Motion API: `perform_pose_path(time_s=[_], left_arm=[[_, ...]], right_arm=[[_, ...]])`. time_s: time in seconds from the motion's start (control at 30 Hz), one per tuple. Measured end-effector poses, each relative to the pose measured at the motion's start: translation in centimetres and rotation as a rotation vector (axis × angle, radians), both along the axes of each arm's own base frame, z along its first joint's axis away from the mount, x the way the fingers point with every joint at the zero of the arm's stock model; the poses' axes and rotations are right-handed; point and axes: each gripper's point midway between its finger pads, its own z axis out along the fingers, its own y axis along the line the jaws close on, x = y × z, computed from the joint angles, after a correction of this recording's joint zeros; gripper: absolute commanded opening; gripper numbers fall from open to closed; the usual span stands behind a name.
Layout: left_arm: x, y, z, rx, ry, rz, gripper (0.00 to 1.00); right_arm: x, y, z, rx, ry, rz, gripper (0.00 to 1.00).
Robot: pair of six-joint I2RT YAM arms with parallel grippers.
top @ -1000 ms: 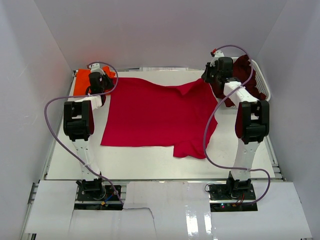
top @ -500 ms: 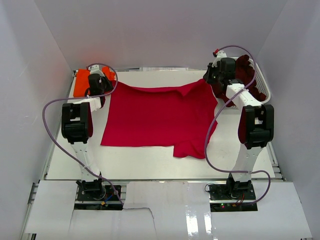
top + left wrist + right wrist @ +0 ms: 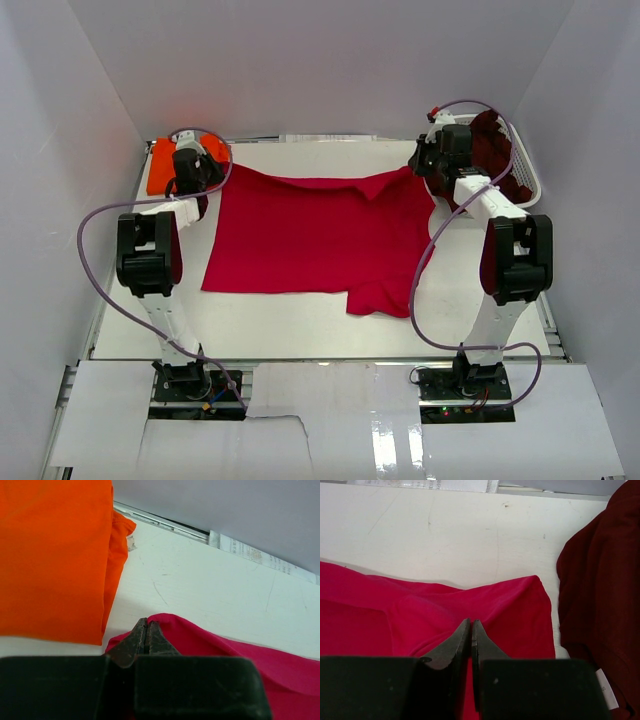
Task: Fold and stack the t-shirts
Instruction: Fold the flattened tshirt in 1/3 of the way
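Red t-shirt (image 3: pixel 310 235) is spread flat across the middle of the bench (image 3: pixel 300 320), with its far edge near the back. The left pincer (image 3: pixel 146 630) is clamped shut on its far-left corner and the right pincer (image 3: pixel 471 630) is pinched closed on the far-right corner, where the cloth bunches up a bit.

It looks like light, floppy cotton that will sag and wrinkle wherever it isn't held. I'd say corners and hems are the sensible places to grab, both at once so it stays taut.

The orange t-shirt (image 3: pixel 50 555) sits folded in the far-left corner. The maroon t-shirt (image 3: pixel 600 580) is heaped in the basket (image 3: pixel 528 170) at the far right.

There's a small white tag (image 3: pixel 606 688) on the maroon one, but I can't read it. The printed strip (image 3: pixel 250 554) along the back edge is too small to read too.
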Motion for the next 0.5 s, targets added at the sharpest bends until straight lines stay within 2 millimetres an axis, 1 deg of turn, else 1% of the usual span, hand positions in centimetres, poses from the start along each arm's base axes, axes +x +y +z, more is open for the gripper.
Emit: perform_pose_path(time_s=[0.1, 0.23, 0.4, 0.5], left_arm=[[-0.4, 0.0, 0.4, 0.001, -0.003, 0.0, 0.0], [-0.8, 0.0, 0.2, 0.008, 0.003, -0.002, 0.0], [-1.4, 0.0, -0.7, 0.01, 0.023, -0.005, 0.0], [-1.9, 0.0, -1.4, 0.009, 0.041, -0.005, 0.0]], right_arm=[[-0.5, -0.1, 0.1, 0.0, 0.0, 0.0, 0.08], [-0.9, -0.1, 0.4, 0.002, -0.007, -0.001, 0.08], [-1.5, -0.2, 0.4, 0.004, -0.009, -0.002, 0.08], [-2.0, -0.2, 0.1, 0.004, -0.003, -0.002, 0.08]])
